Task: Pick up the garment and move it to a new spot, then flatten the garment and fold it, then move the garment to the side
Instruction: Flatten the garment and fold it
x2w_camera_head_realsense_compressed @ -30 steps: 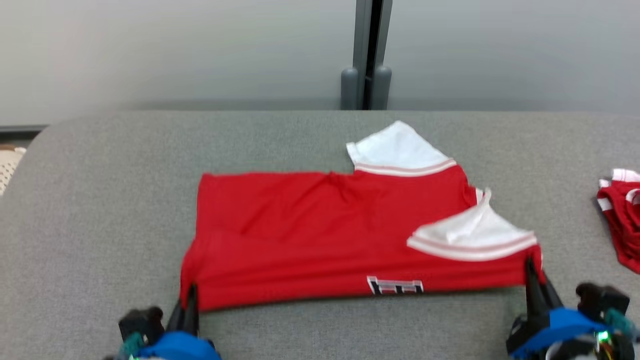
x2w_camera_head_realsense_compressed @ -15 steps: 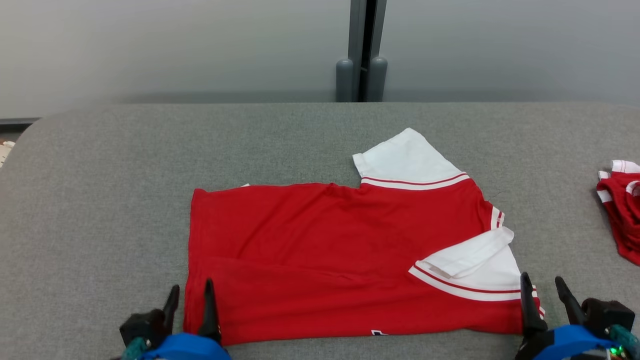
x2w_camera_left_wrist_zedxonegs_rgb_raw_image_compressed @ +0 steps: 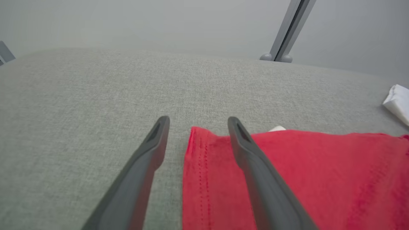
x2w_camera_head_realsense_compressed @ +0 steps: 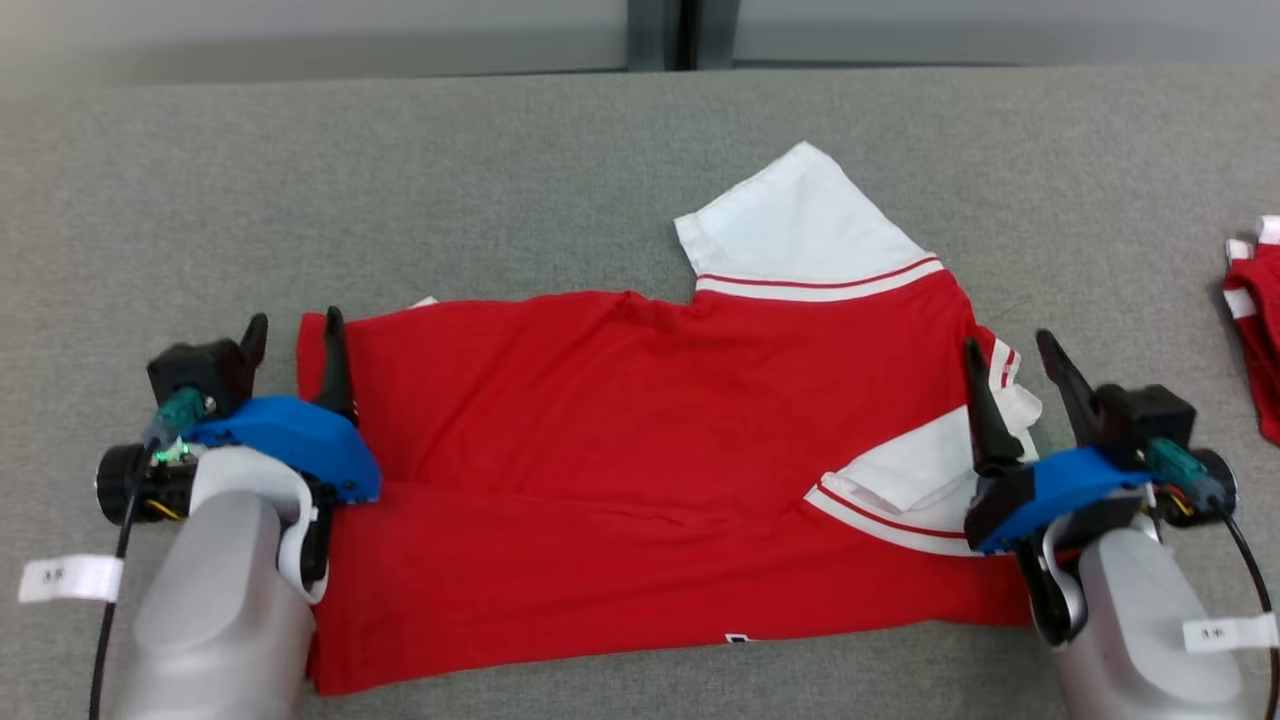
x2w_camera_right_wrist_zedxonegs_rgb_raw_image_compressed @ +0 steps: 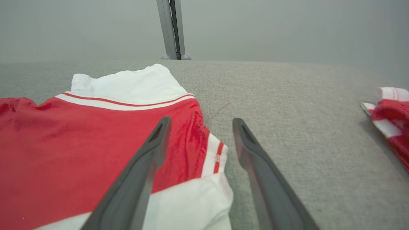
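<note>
garment: red tee w/ white sleeves, the garment (x2w_camera_head_realsense_compressed: 640,470) is lying flat on the grey table (x2w_camera_head_realsense_compressed: 500,180), mid-table, right in front of the robot.
long axis: running l-to-r across the head view. hem end is sitting on the robot's left, sleeve end on its right.
left gripper: left gripper (x2w_camera_head_realsense_compressed: 295,320) is hanging w/ fingers apart, gripping nothing. it's straddling the far hem corner (x2w_camera_left_wrist_zedxonegs_rgb_raw_image_compressed: 199,140), inner finger over red cloth, outer finger over bare table.
right gripper: right gripper (x2w_camera_head_realsense_compressed: 1007,342) is doing the same at the other end, fingers apart and empty. inner finger is over red, outer is over table, and the striped trim (x2w_camera_right_wrist_zedxonegs_rgb_raw_image_compressed: 217,150) is lying between them.
contact: can't tell if either fingertip is touching cloth.
sleeves: far sleeve (x2w_camera_head_realsense_compressed: 790,230) is poking out flat toward the far side. near sleeve (x2w_camera_head_realsense_compressed: 920,470) is lying doubled back over the red body, just beside the right gripper.
nearer arm: neither, imo. each is parked at its own end w/ the cloth stretching between them, fingers pointing away from the robot.
step (my read): mid-fold. a crease is running lengthwise along the near strip.
next move (guess): left gripper closing on the far hem corner while the right, still open, goes to the far sleeve.
risk: the loose far sleeve is prob going to drag or bunch.
also: a second garment (x2w_camera_head_realsense_compressed: 1255,330) is sitting at the table's right edge, well apart.
</note>
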Available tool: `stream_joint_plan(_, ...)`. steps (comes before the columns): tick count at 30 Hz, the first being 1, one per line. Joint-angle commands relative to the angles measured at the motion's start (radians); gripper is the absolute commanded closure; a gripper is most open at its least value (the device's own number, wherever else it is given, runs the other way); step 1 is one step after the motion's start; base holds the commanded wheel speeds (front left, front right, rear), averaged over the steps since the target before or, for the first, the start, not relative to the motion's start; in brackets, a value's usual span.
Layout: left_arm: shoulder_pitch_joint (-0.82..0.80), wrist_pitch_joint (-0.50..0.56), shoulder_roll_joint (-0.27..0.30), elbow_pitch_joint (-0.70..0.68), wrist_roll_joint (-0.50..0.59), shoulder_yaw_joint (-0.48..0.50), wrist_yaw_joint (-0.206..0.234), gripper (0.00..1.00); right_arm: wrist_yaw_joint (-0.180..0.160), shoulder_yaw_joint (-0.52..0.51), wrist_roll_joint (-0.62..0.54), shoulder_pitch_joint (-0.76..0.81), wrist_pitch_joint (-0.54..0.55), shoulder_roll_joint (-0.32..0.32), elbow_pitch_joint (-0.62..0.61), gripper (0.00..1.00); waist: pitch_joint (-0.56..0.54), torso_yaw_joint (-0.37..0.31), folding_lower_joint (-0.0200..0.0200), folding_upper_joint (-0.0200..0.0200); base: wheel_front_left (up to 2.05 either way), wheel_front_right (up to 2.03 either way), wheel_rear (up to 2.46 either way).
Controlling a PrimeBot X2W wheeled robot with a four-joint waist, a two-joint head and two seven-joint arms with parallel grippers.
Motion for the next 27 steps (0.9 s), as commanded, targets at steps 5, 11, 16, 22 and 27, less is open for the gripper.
stream_joint_plan(5,-0.084,0.010,0.012,0.125,0.000,-0.011,-0.001,0.00,0.000,0.060,-0.013,-0.096,-0.001,-0.026,0.042,0.00,0.036,-0.008,-0.0003,0.0000,0.00,0.00,0.00)
stream_joint_plan(11,-0.117,-0.012,-0.013,0.217,0.003,-0.042,-0.028,1.00,0.000,0.084,-0.004,-0.205,0.009,-0.059,0.114,0.00,0.052,0.008,-0.0003,0.0000,0.00,0.00,0.00)
stream_joint_plan(16,-0.168,-0.048,-0.024,0.203,0.010,-0.062,-0.039,1.00,0.000,0.089,0.007,-0.337,0.108,-0.083,0.195,0.00,0.075,0.052,-0.0003,0.0000,0.00,0.00,0.00)
stream_joint_plan(22,-0.203,-0.059,-0.057,0.110,0.028,-0.088,-0.044,1.00,0.000,0.122,0.007,-0.508,0.256,-0.134,0.306,0.00,0.121,0.139,-0.0003,0.0000,0.00,0.00,0.00)
stream_joint_plan(27,-0.196,-0.059,-0.085,0.023,0.030,-0.116,-0.049,1.00,0.000,0.119,0.008,-0.607,0.339,-0.189,0.398,0.00,0.162,0.215,-0.0003,0.0000,0.00,0.00,0.00)
